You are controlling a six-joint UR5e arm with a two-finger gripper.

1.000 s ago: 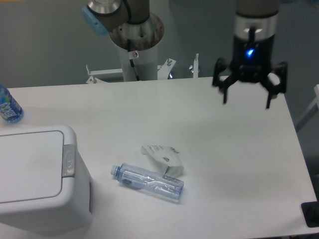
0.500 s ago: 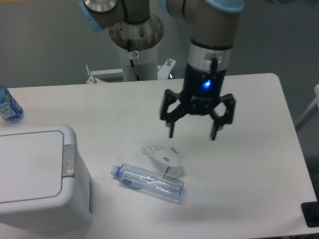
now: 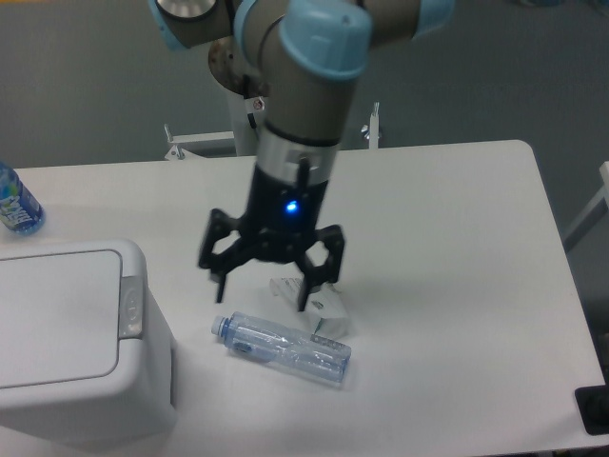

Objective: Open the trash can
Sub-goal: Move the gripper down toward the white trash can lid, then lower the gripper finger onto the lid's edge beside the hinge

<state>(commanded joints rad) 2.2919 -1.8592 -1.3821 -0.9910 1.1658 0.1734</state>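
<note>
The trash can is a large white bin at the lower left, its flat lid down and a grey push-button tab on its right rim. My gripper hangs open above the table, fingers pointing down, a short way right of the tab and apart from the bin. Nothing is between its fingers.
A clear plastic bottle lies on its side just below the gripper. A crumpled white carton sits partly behind the right finger. A blue-labelled bottle stands at the left edge. The arm's base column rises at the back.
The gripper has swept from the table's far right towards the left and front, now hanging over the lying bottle near the bin. It stayed open. The bin and objects have not moved.
</note>
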